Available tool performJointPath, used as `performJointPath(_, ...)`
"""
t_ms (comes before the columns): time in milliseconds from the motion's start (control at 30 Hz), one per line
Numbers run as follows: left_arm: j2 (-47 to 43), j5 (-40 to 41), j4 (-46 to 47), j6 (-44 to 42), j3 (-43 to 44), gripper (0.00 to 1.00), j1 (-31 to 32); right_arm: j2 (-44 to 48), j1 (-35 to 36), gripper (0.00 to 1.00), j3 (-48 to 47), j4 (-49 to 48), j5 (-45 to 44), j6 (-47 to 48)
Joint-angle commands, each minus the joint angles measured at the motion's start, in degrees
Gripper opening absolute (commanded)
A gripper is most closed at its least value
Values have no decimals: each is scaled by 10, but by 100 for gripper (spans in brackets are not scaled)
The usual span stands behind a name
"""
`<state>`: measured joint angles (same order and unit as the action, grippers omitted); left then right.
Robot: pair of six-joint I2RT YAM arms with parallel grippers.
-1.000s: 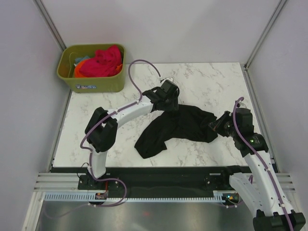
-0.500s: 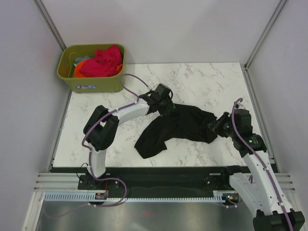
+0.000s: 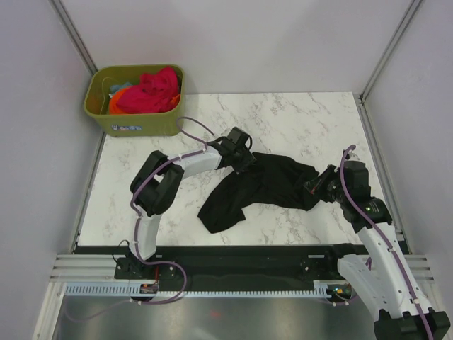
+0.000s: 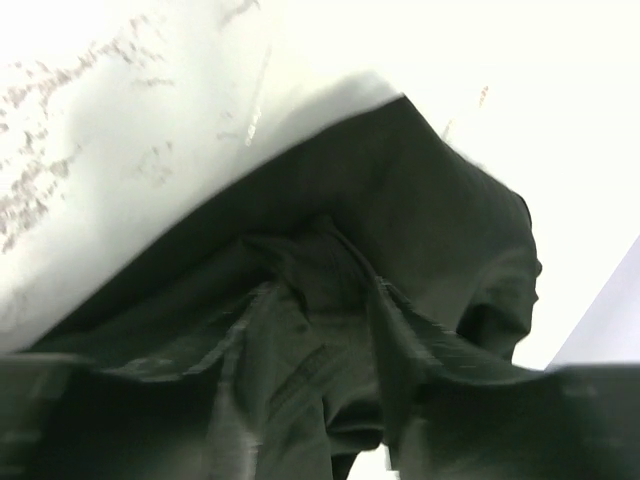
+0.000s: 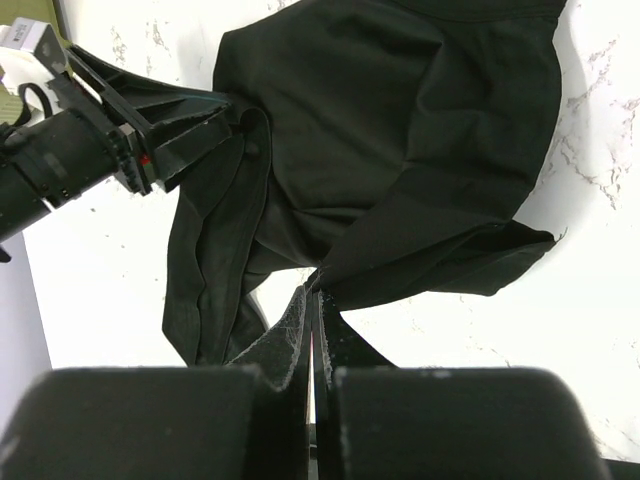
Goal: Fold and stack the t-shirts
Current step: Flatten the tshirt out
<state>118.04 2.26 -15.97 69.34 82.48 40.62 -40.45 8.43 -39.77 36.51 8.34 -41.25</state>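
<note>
- On the marble-patterned table (image 3: 304,120), right of centre, a black t-shirt (image 3: 265,185) is spread in a crumpled, unfolded heap. Its soft matte cloth is creased into deep ridges, and one narrower part trails toward the near edge.
- At the shirt's right edge, a thin flap of cloth is pinched flat between the closed fingers of the right gripper (image 3: 316,188).
- At its far left edge, a raised fold is straddled by the parted fingers of the left gripper (image 3: 246,161). That fold is not yet clamped, as the fingers are still closing.
- Well apart, at the far left corner, an olive-green plastic bin (image 3: 159,122) with rounded corners is filled with bunched cloth. A pink-red tee (image 3: 150,91) is heaped on top, with an orange tee (image 3: 115,105) and a teal tee (image 3: 121,88) tucked beside it.
</note>
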Motion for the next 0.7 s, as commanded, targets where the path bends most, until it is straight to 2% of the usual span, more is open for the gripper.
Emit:
performJointPath(0,11,-4,27,32,-2,45,-5,4,4,0,5,-22,0,-8)
performJointPath(33,8,-3,27,30,-2,34,-5,5,3,0,5,-23,-2,-6)
performJointPath(233,-43,20,8,-39,14,2,-7,-10,0,0,0,-21,-52,2)
performJointPath(400,-119,9,-82,-170,82,2,-20,-80,-7,0,-74,-15,-163,10)
performJointPath(500,-174,9,-144,-248,117,2,-40,-158,-21,0,-175,-14,-202,8)
performJointPath(600,-227,-8,-200,-335,168,2,-77,-257,-48,0,-331,-7,-223,23)
performJointPath(633,-239,1,-216,-386,187,2,-92,-310,-64,0,-429,1,-221,28)
performJointPath(667,-251,9,-230,-415,225,2,-98,-336,-72,0,-483,17,-220,31)
